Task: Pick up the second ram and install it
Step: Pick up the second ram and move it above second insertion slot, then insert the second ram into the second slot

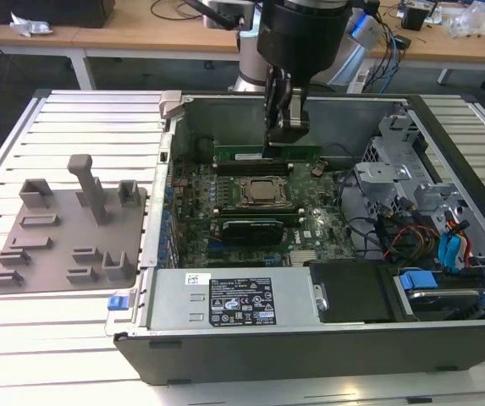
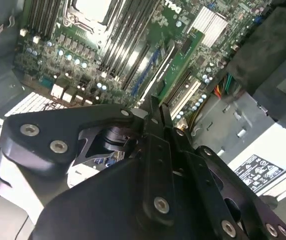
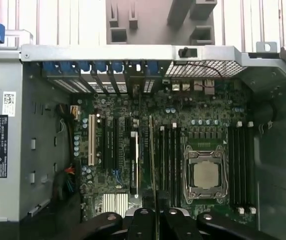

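In the exterior view my gripper (image 1: 286, 134) reaches down into the open computer case, shut on the top edge of the second ram (image 1: 242, 154). This long green stick stands on edge over the memory slots on the far side of the CPU socket (image 1: 264, 192). Whether it sits in a slot cannot be told. In the first wrist view the ram (image 3: 151, 150) runs edge-on as a thin line from my gripper (image 3: 155, 219) across the motherboard. In the second wrist view the green stick (image 2: 177, 62) stretches away from my closed gripper (image 2: 155, 109).
The grey holder tray (image 1: 64, 228) with upright posts lies on the slatted table at the exterior view's left, outside the case wall (image 1: 162, 169). A power supply (image 1: 234, 300) spans the near side. A drive cage and cables (image 1: 411, 203) fill the right.
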`<control>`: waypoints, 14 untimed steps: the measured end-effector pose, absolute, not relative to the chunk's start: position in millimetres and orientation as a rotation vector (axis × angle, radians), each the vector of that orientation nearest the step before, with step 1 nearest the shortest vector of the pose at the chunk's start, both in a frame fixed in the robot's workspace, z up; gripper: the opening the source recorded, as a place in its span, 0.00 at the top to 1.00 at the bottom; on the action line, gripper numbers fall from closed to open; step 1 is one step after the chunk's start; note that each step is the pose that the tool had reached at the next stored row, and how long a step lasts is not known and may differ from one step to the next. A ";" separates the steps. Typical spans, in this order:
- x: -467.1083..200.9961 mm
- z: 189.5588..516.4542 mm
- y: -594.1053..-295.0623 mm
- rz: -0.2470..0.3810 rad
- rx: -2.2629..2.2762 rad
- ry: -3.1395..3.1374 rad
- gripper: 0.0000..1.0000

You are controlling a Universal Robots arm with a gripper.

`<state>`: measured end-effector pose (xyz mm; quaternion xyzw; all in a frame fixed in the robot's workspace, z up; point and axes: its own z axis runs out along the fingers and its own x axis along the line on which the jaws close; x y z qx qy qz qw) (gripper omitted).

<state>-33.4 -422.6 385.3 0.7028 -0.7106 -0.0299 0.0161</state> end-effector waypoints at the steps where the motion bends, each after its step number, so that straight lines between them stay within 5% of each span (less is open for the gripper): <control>1: -31.7 382.6 -422.0 -0.093 2.186 -2.210 0.87; 14: -20.2 371.3 -419.0 -0.094 2.185 -2.209 0.87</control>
